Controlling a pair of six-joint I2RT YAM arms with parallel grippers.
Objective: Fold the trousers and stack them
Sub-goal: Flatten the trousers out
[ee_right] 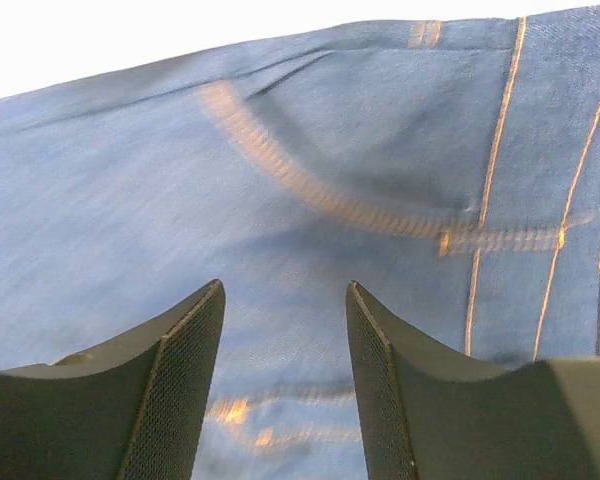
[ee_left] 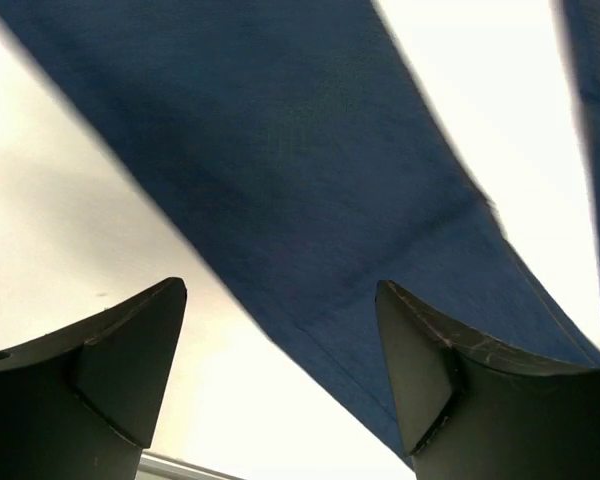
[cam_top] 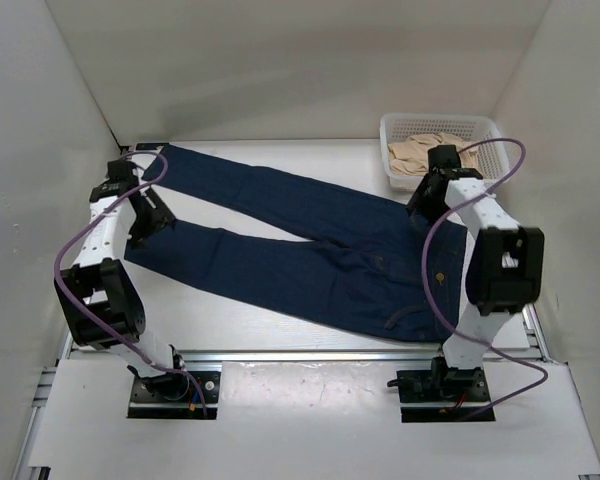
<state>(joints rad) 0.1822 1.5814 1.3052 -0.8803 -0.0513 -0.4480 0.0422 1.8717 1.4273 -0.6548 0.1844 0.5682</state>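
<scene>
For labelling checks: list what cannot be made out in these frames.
Top view: the right arm covers part of the trousers' waist end.
Left wrist view: edges cut the trouser leg; whether the open left gripper touches it is unclear.
Right wrist view: blur smears the stitching before the open right gripper.
Top view: the right arm partly hides the beige cloth in the basket.

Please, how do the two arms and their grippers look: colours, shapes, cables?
The left arm and right arm have white links with black joints, each with a looping purple cable. The left gripper and right gripper have black wedge-shaped fingers.
</scene>
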